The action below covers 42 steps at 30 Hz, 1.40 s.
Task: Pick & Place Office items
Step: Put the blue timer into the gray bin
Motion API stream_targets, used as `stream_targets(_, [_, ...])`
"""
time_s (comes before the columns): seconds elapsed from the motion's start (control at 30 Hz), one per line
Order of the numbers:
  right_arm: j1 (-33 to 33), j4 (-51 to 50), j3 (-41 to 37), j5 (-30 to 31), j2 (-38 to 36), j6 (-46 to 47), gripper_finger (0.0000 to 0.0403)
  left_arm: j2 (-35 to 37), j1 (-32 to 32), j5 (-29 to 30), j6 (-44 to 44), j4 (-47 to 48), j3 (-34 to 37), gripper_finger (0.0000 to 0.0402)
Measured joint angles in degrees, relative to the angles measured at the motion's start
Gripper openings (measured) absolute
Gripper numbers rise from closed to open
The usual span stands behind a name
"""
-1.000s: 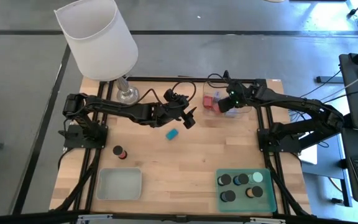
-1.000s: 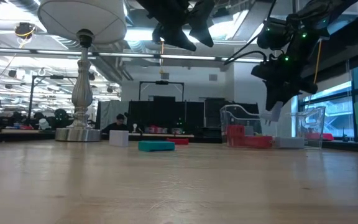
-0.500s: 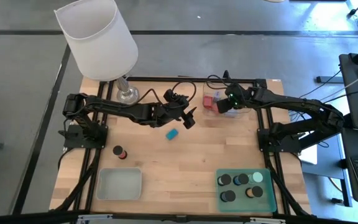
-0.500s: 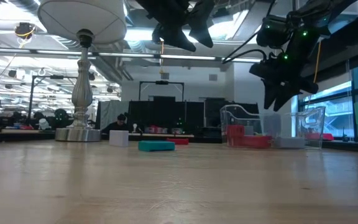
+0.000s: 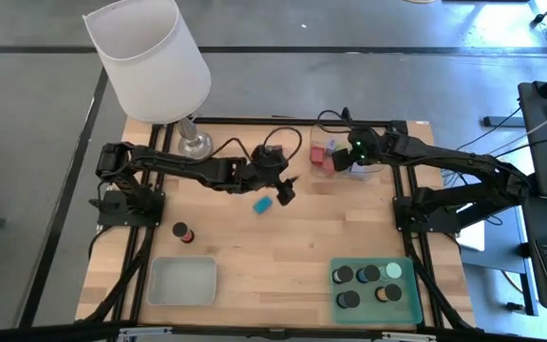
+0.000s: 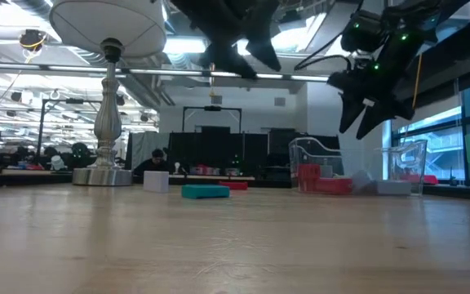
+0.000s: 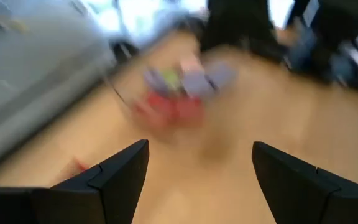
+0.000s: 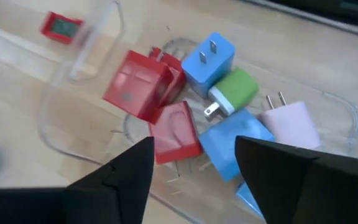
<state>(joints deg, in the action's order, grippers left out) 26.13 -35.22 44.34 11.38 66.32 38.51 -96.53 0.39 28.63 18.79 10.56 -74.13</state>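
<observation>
Grippers both hang released above the desk's far half. Left gripper (image 5: 284,189), fingers spread and holding nothing, is over bare wood beside the flat teal block (image 5: 263,203). Right gripper (image 8: 194,168), fingers apart and empty, hovers over the clear plastic tray (image 8: 79,59) at the far edge, which holds red blocks (image 8: 143,84), blue plug adapters (image 8: 211,56), a green one (image 8: 235,89) and a lilac one (image 8: 292,121).
</observation>
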Motion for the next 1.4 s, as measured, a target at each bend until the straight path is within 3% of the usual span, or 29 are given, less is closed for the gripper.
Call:
stream_targets(0.13, [0.0,0.5,0.0,-0.5,-3.4,-0.4,0.0252,0.0,-0.1,-7.3,6.6,10.9,0.0,0.0283])
stream_targets(0.3, [0.0,1.4,0.0,-2.2,-8.0,-0.4,0.0272,0.0,-0.4,-8.3,13.0,21.3,0.5,0.0283])
stream_targets(0.47, [0.0,2.2,0.0,-5.7,-11.1,-0.4,0.0284,0.0,-1.0,-11.8,22.0,20.8,4.0,0.0283])
stream_targets(0.67, [0.0,2.3,0.0,-9.3,-11.7,-0.9,0.0286,-0.1,-2.3,-11.7,31.4,19.6,8.4,0.0283])
stream_targets(1.17, [0.0,2.2,0.0,-9.3,-11.6,-3.2,0.0286,-0.1,-2.3,-8.1,33.2,13.0,14.7,0.0284])
stream_targets(1.4, [0.0,2.2,0.0,-9.3,-11.6,-3.3,0.0286,-4.3,-2.3,-7.6,33.1,9.6,14.7,0.0284])
